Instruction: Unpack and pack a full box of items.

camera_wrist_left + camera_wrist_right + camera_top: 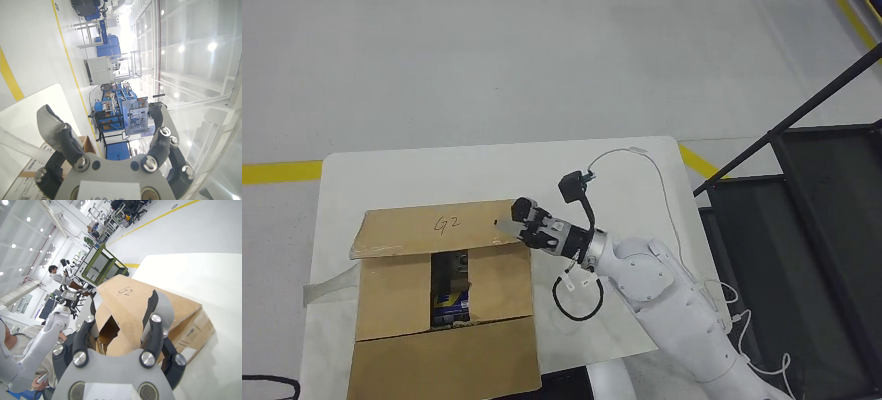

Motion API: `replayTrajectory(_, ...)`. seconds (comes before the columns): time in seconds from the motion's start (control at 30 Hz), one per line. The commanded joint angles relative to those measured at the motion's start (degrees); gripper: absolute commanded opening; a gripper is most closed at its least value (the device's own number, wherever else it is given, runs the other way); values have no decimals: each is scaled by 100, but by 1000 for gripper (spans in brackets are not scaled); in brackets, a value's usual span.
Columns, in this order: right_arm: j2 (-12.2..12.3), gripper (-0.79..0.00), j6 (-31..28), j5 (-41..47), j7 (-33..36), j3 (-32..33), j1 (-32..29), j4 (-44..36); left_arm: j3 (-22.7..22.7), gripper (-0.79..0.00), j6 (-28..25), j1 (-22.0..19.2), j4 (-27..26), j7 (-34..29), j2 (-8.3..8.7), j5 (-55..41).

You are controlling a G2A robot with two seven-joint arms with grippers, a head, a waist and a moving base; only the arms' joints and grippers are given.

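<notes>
A brown cardboard box stands on the left half of the white table. Its far flap, marked by hand, lies folded inward. A gap between the inner flaps shows dark and blue packages inside. My right gripper is at the box's far right corner. In the right wrist view this gripper is open, its fingers standing either side of the flaps of the box. My left gripper is open and holds nothing, tilted up toward the room, with a labelled side of the box beside it.
A strip of clear tape hangs off the box's left side. A thin white cable lies across the table's right part. A black metal frame stands just past the table's right edge. Bare tabletop lies behind the box.
</notes>
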Motion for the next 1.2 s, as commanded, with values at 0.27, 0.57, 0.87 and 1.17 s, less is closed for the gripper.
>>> replayTrajectory(0.27,135,-280,273,-396,1071,88,-156,-331,0,0,0,0,0,0,0,0)
replayTrajectory(0.57,122,-419,208,-215,1177,-249,31,-303,0,0,0,0,0,0,0,0)
replayTrajectory(0.87,58,-508,461,-339,1094,-688,375,-3,0,0,0,0,0,0,0,0)
replayTrajectory(1.17,40,-496,608,-266,1018,-824,481,126,0,0,0,0,0,0,0,0)
